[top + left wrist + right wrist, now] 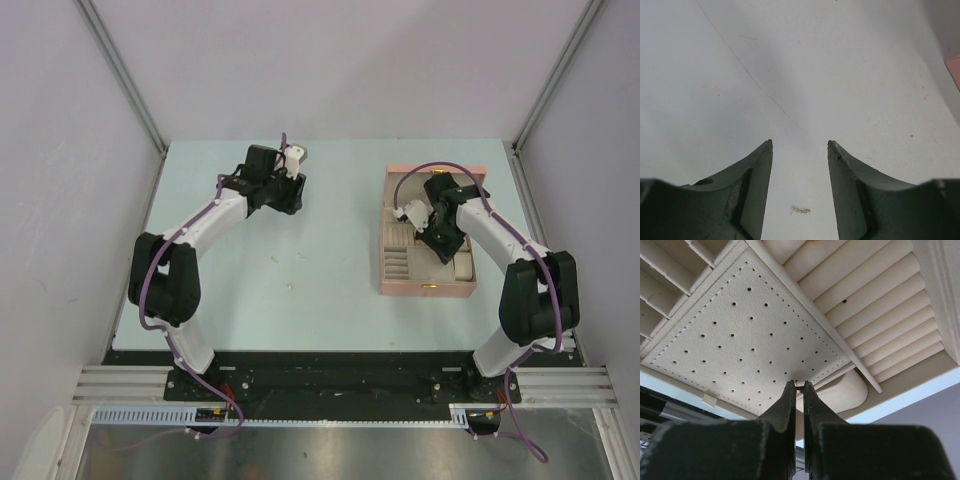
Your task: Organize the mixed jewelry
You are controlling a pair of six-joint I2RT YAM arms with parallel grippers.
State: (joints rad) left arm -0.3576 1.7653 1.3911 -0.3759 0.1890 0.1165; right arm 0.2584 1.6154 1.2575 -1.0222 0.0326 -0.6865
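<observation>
L end effector point(800, 142) released, tiny chain point(801, 211) along the closing line btwn its jaws; R end effector point(798, 384) clenched.

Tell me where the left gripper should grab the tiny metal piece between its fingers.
Pinch the metal piece at its middle, straight from above: thin, it lies flat on the table. It runs along the closing line of the open left gripper, so turning the wrist probably helps.
</observation>
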